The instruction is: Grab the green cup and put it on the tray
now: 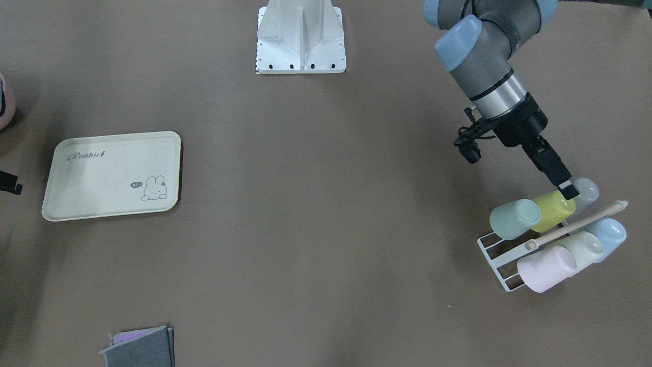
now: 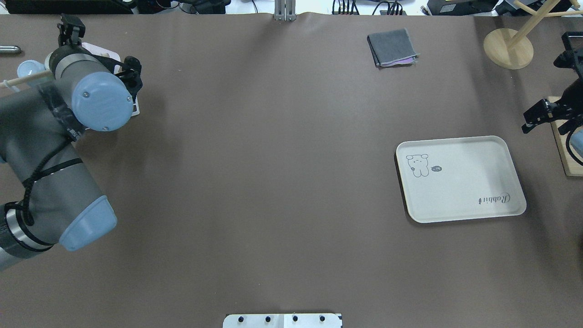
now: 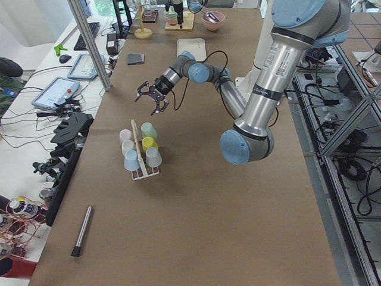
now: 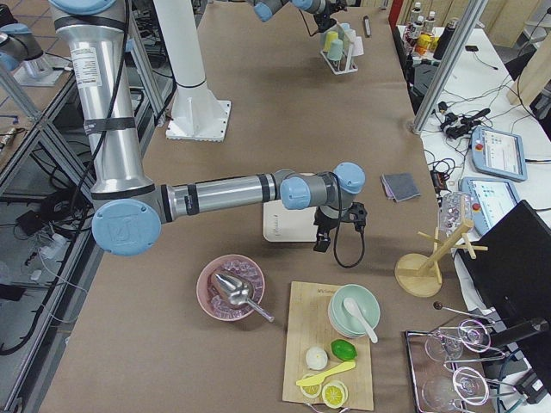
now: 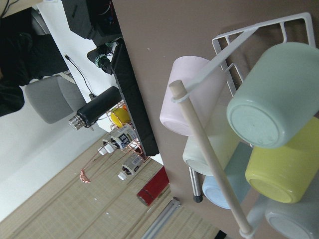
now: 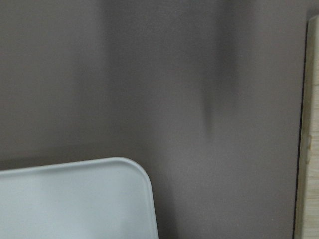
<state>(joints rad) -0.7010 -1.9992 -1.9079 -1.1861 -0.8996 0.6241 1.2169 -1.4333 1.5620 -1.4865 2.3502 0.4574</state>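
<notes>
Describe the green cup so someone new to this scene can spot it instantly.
On the table's end at the robot's left stands a white wire rack holding six tilted pastel cups. The green cup sits at the row's end beside the yellow-green cup, bottom facing outward. It is matte mint-teal, deeper than the whitish-green cup in the other row.

The green cup, a pale mint tapered tumbler, lies tilted on a white wire rack at the table's left end, base outward, just beside a yellow-green cup. The tray, cream with a raised rim, lies flat far to the right.
</notes>
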